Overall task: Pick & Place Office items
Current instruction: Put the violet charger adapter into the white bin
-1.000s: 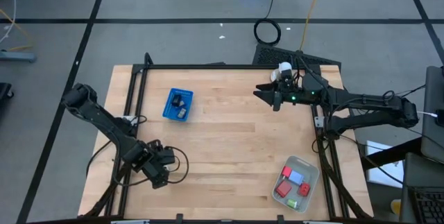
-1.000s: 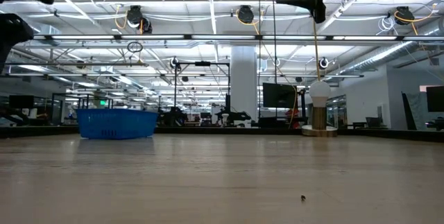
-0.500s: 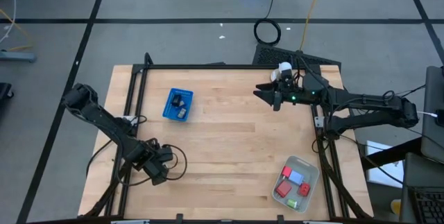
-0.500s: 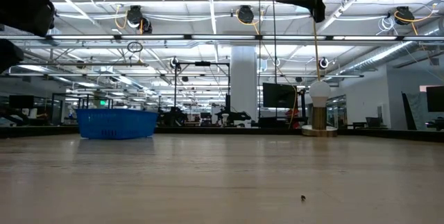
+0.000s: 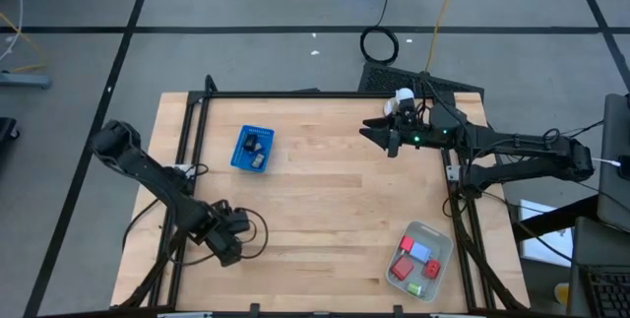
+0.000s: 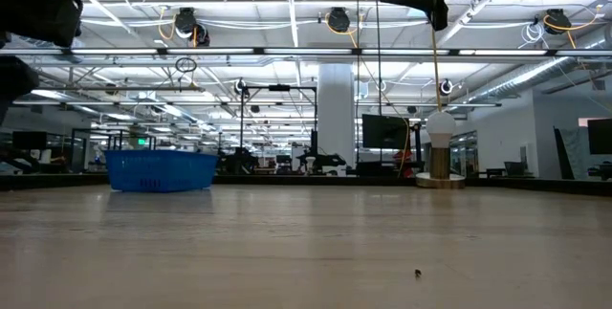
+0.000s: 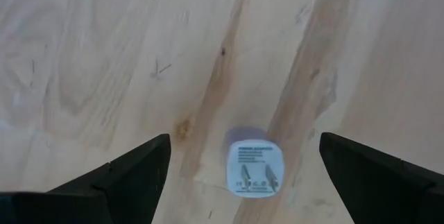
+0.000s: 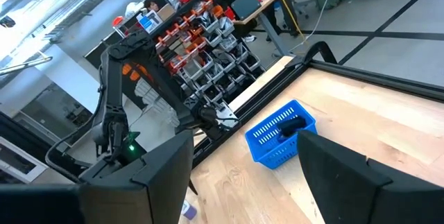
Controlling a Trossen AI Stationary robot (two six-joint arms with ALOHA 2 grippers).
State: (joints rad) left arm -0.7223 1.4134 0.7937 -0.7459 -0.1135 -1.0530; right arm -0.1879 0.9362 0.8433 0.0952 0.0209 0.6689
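The left gripper (image 5: 228,242) has shifted slightly near the table's front-left; the right arm has not moved. Its fingers (image 7: 118,175) are spread wide and empty, with a white plug (image 7: 256,166) lying on the wood between them, seemingly next to be picked. The tray (image 5: 440,236) holds red and blue pieces (image 5: 411,257). Farther off, the blue basket (image 5: 253,149) holds a couple. The right gripper (image 5: 375,133) hangs open, empty, by the stand (image 5: 403,96).

Left gripper (image 5: 228,246) shifted slightly along near table edge vs 1 s ago, wrist a bit lower/left in high view. In low view its dark bulk at top left moved down and rotated.
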